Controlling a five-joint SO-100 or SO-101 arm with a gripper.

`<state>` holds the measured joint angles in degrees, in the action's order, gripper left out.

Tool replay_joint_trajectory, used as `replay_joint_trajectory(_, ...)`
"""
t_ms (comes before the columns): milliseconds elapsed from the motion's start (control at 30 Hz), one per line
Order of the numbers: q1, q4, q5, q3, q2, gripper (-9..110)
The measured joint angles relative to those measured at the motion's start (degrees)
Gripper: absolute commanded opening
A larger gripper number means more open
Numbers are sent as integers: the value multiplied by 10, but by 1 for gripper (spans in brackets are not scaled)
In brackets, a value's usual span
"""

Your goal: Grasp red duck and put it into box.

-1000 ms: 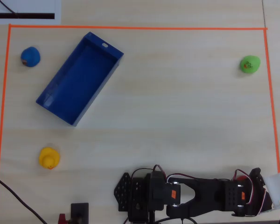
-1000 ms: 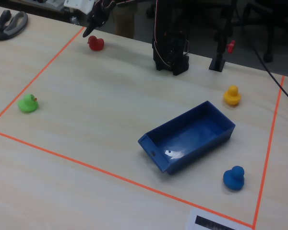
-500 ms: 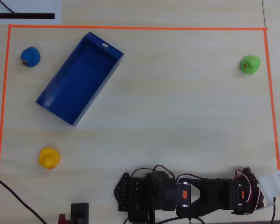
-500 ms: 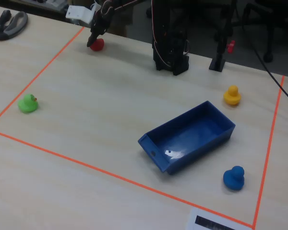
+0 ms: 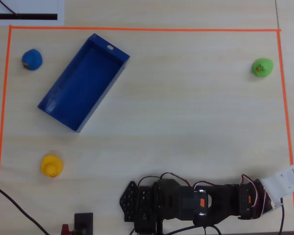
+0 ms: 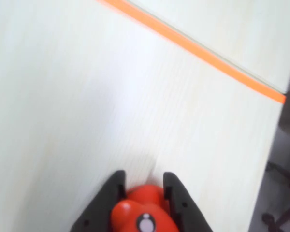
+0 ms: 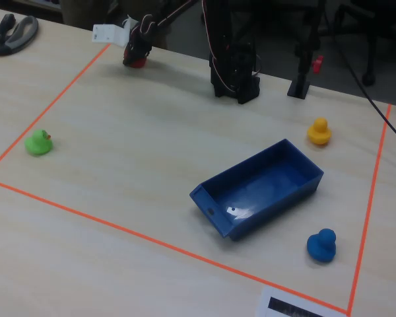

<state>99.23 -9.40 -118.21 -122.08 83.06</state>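
In the wrist view my gripper [image 6: 142, 177] is shut on the red duck [image 6: 144, 212], which fills the gap between the two black fingers over bare table. In the fixed view the gripper [image 7: 136, 58] sits at the far left corner of the taped area with the red duck [image 7: 138, 63] at its tip, low at the table. In the overhead view the arm [image 5: 201, 200] lies along the bottom edge and hides the duck. The blue box [image 5: 85, 81] lies empty and diagonal at the upper left, far from the gripper. It also shows in the fixed view [image 7: 264, 188].
A blue duck [image 5: 32, 59] sits left of the box, a yellow duck [image 5: 52, 165] at lower left and a green duck [image 5: 262, 67] at upper right. Orange tape [image 5: 137, 29] frames the work area. A black stand [image 7: 302, 84] is beside the arm's base.
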Motion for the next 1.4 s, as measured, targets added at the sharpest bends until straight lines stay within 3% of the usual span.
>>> replay_joint_trajectory(200,4,-115,10,57,-1,0)
replay_joint_trajectory(400,4,-152,28,73,-2,0)
replay_joint_trajectory(733,-56,-352,177,185,78,0)
replay_joint_trajectory(1033,-273,-526,391,258,292,0)
replay_joint_trajectory(1400,-757,-668,695,222,534,0)
